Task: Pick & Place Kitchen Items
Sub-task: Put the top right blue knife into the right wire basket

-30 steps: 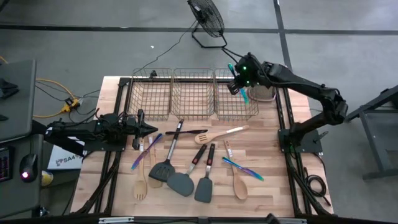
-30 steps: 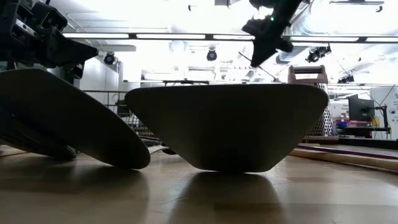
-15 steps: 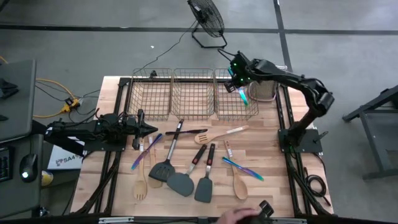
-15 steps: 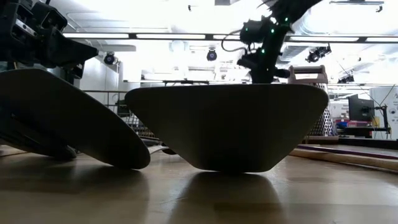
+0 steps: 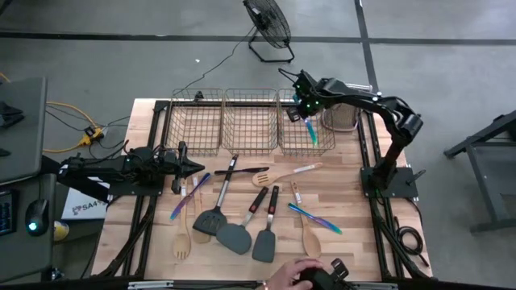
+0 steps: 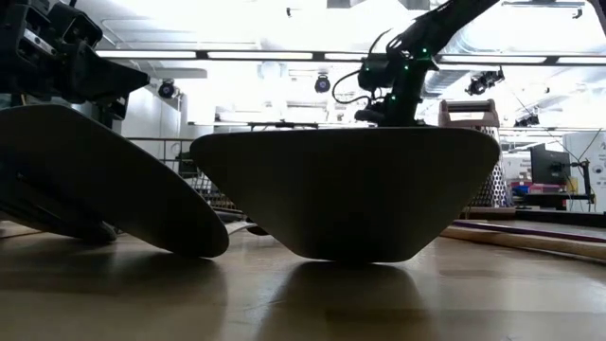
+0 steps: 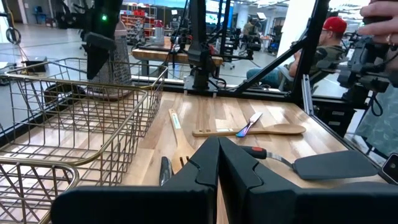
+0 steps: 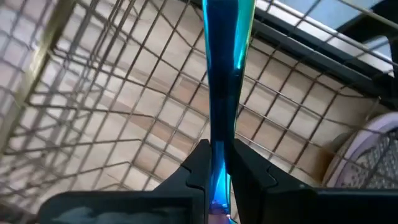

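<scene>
1. Hanging over the right-hand wire basket (image 5: 306, 122), a slim blue utensil (image 8: 224, 74) is pinched between the closed fingers of the right gripper (image 8: 217, 167); its free end points down toward the basket's mesh floor.
2. Seen from above, the right gripper (image 5: 305, 103) sits above that basket's left part, away from the metal box grater (image 5: 340, 117), which stands outside the basket's right wall.
3. From table height the right arm shows only as a dark outline above a big spatula blade (image 6: 346, 189), so whether the blue piece touches the wire I cannot tell.
4. Two more wire baskets, the middle basket (image 5: 251, 121) and the left basket (image 5: 196, 122), stand in a row along the table's far edge.
5. On the wooden table (image 5: 355, 242) lie the other kitchen items: dark grey spatulas (image 5: 235, 237), a wooden spoon (image 5: 311, 242), a wooden fork (image 5: 182, 240) and an iridescent blue-purple piece (image 5: 314, 218).
6. Resting at the table's left edge, the left gripper (image 5: 193, 167) has its fingers pressed together on nothing.
7. At the near edge a person's hand (image 5: 292, 275) shows.
</scene>
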